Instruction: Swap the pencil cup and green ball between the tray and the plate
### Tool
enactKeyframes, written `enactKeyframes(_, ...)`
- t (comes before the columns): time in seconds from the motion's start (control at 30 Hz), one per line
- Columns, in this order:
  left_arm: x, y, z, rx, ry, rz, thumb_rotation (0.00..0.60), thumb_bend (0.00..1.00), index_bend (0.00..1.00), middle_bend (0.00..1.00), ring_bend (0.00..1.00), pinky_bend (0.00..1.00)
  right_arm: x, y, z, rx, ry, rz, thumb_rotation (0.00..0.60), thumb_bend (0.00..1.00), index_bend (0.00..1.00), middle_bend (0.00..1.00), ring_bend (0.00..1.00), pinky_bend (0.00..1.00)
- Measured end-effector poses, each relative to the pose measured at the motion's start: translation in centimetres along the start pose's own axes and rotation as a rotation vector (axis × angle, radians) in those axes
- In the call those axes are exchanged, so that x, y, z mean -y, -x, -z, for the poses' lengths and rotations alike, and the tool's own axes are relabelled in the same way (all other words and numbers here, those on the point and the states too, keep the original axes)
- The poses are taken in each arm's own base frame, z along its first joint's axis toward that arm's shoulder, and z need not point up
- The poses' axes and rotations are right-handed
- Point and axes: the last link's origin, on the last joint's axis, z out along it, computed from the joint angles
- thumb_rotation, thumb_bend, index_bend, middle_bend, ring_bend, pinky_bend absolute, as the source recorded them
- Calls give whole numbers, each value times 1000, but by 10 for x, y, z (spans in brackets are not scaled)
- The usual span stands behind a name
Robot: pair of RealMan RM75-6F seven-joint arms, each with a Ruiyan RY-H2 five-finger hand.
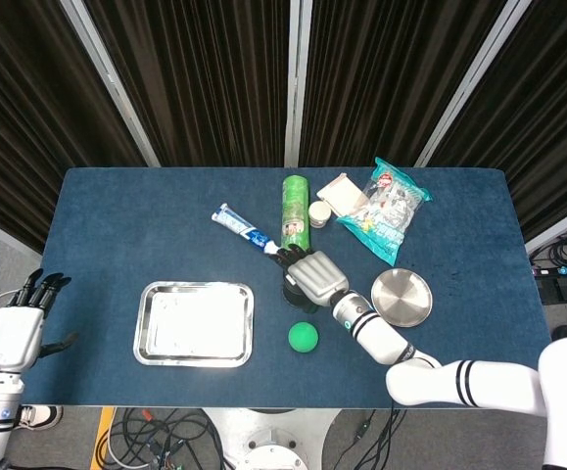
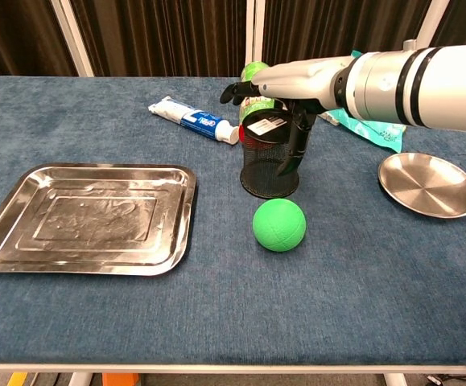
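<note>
Head view: high, steeply downward over the whole table (image 1: pixel 117 206); chest view: low, near, slanting down across it; both share right hand (image 1: pixel 312 275) and tray (image 2: pixel 23 241) left of it.

We count one pencil cup (image 2: pixel 270 165), one green ball (image 2: pixel 279 224), one tray (image 2: pixel 85 218), one plate (image 2: pixel 428 184), one toothpaste tube (image 2: pixel 192 119), one green canister (image 1: pixel 295 212), one snack bag (image 1: pixel 385 210).
</note>
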Motion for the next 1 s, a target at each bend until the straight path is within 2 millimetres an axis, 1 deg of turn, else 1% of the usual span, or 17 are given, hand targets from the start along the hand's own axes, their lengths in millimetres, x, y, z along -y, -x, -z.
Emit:
enactKeyframes(0.13,1,1,0,1,-2,3,600,89,167,129,45,261,-1,3,-3,5,18,2,600,62,89,95,25,280)
enactKeyframes(0.23,2,1,0,2,-3,5,600,89,167,129,45,261,-1,5,-4,0,30,7,600,79,178,160,102,377)
enactKeyframes(0.27,2,1,0,2,-4,5,600,89,167,129,45,261,-2,5,-4,-4,34,9,600,88,216,196,137,415)
enactKeyframes(0.4,3,1,1,0,-6,4,600,89,167,130,45,261,-4,6,-4,-25,54,17,600,119,330,304,243,511)
enactKeyframes(0.47,3,0,0,-1,-5,4,600,89,167,130,45,261,-5,5,-4,-36,63,18,600,145,377,350,284,535)
enactKeyframes(0.57,2,0,0,-3,-3,3,600,89,167,129,45,261,-7,5,-3,-55,73,23,600,167,426,385,319,551)
enactKeyframes(0.67,2,0,0,-2,-2,2,600,89,167,129,45,262,-9,2,0,-78,80,11,600,174,437,396,328,559)
enactKeyframes(0.77,1,0,0,-2,0,1,600,89,167,129,45,261,-12,-4,7,-107,81,-16,600,174,437,397,328,559)
enactKeyframes(0.87,0,-1,0,-4,4,2,600,89,167,130,45,261,-18,-14,22,-148,87,-39,600,174,437,402,328,559)
enactKeyframes(0.97,-2,-2,0,-7,10,2,600,89,167,129,45,261,-36,-24,45,-202,125,-44,600,173,437,404,328,559)
enactKeyframes(1.0,-3,-2,-1,-8,12,2,600,89,167,129,45,261,-46,-25,56,-216,153,-44,600,174,437,404,328,559)
